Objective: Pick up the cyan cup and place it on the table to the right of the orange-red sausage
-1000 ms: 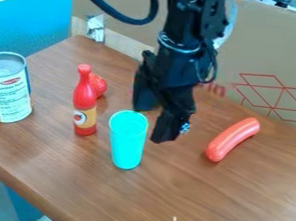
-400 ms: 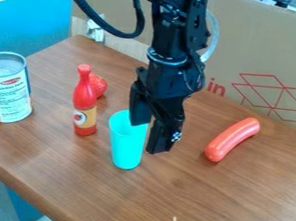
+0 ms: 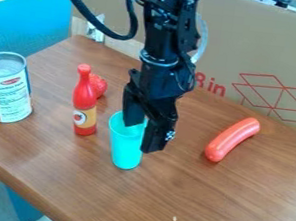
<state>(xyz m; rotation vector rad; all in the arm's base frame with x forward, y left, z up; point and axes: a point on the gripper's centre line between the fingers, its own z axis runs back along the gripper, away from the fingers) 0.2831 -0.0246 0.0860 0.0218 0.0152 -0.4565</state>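
Cardboard backs the wooden tabletop. End effector: fingers spread at the upright turquoise cup, one at its mouth, one alongside. View left: labelled can, then red bottle. View right: orange-red sausage, lying flat. Behind the bottle: small red object.

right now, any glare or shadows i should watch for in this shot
Camera view: lighting looks fairly even, with a soft shadow by the lower end of the red sausage; camera view: a pale highlight on that sausage; camera view: the black gripper reads mostly dark against the turquoise cup.
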